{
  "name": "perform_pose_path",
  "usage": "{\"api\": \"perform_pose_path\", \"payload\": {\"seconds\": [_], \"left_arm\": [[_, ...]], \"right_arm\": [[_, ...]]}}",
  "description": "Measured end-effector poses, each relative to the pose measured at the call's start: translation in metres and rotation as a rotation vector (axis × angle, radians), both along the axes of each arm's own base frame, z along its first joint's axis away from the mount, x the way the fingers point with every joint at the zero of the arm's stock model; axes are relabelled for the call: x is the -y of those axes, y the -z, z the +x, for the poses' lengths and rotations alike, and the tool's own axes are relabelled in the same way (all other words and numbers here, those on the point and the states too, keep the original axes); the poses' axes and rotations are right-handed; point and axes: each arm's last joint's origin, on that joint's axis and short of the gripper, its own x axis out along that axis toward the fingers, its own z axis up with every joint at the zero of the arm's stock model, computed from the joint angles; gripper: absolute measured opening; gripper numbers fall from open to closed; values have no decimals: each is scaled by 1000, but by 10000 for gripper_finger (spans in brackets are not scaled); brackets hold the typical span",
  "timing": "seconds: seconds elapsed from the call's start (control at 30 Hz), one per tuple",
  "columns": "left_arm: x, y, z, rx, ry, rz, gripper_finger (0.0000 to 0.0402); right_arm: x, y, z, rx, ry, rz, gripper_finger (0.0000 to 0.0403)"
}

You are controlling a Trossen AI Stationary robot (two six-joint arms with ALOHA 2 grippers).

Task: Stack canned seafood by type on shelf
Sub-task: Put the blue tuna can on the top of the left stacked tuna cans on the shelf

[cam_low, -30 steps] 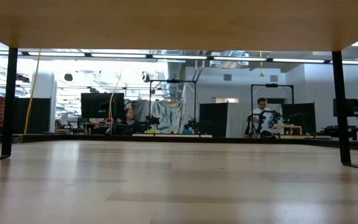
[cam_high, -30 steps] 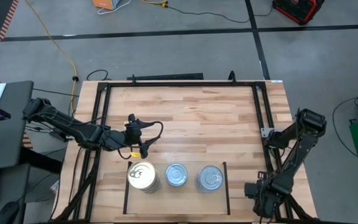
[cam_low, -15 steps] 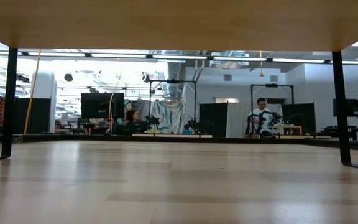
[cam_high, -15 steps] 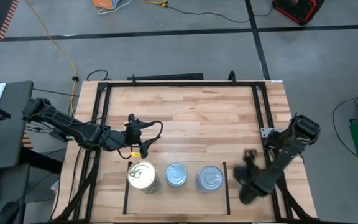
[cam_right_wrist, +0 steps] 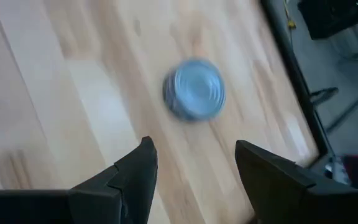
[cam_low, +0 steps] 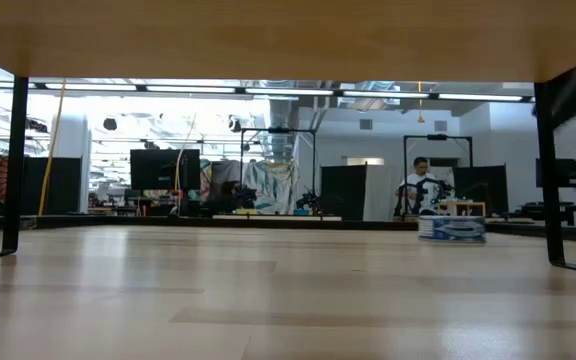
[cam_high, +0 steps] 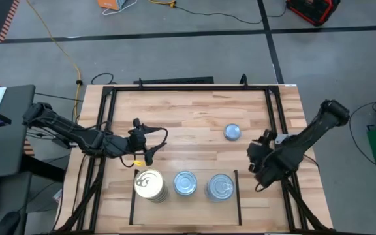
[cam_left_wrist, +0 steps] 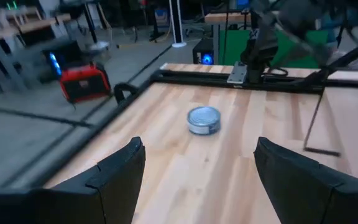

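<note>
Three stacks of canned seafood stand on the shelf [cam_high: 237, 196] near the table's front edge: a gold-topped one [cam_high: 149, 185] at the left and two silver-topped ones [cam_high: 185, 183] [cam_high: 220, 187]. One loose silver tin with a blue side [cam_high: 232, 132] [cam_left_wrist: 203, 119] [cam_right_wrist: 194, 89] [cam_low: 451, 229] rests flat on the wood, right of the middle. My right gripper [cam_high: 257, 163] [cam_right_wrist: 194, 171] hovers open, slanting down, to the near right of that tin. My left gripper [cam_high: 150, 142] [cam_left_wrist: 197, 174] is open and level, above the table's left part, facing the loose tin.
A black metal frame [cam_high: 188, 88] runs around the table top. Bare wood lies between the loose tin and the far rail. The low view looks past the table into a room with desks and a person [cam_low: 423, 180] far behind.
My right arm has swung from the table's near right corner, inside the frame, up and in over the table's right part, tipping its gripper downward. A loose silver tin now lies right of the table's middle, where none lay before.
</note>
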Motion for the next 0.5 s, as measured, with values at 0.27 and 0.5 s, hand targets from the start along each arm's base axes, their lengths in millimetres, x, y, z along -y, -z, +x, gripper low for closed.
{"api": "perform_pose_path", "payload": {"seconds": [0.27,0.5], "left_arm": [[-23,-3,-2,-131,-185,282,288],[-82,15,9,-289,-67,221,288]], "right_arm": [[37,-3,-1,336,148,-5,254],[59,55,-2,373,196,165,254]]}}
